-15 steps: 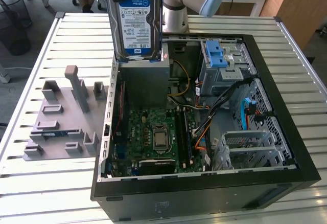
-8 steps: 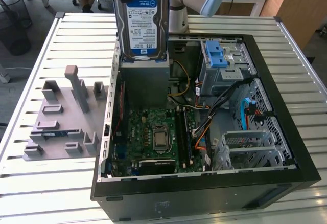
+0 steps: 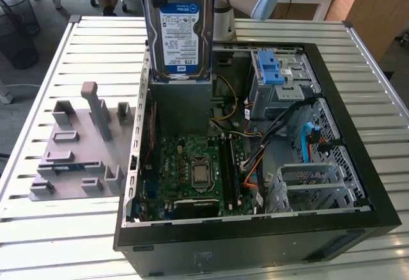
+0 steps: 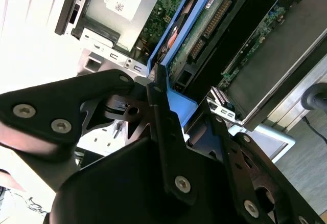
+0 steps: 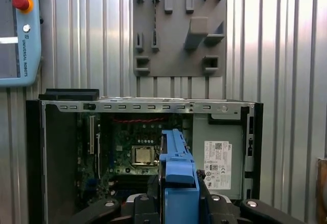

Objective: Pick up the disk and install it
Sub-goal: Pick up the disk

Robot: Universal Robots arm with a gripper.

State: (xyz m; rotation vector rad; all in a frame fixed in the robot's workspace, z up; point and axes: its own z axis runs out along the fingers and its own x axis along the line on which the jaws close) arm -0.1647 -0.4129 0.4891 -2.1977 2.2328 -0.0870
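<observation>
Gripper (image 4: pixel 168 106) clamped on the blue carrier of the disk (image 3: pixel 179 31), holding it upright in the air over the far end of an open computer case (image 3: pixel 255 248). The case lies on a slatted metal table (image 3: pixel 64 241). A grey fixture plate (image 3: pixel 70 152) rests beside the case, on the exterior view's left.

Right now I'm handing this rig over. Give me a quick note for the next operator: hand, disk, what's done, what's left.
The hand is shut on the disk, clamping its blue carrier bracket.
The disk is held upright, in the air above the open computer case.
Done: the disk is picked up.
Left: it is not yet seated anywhere in the case. The drive cage with the blue handle sits inside, toward the exterior view's right.
</observation>
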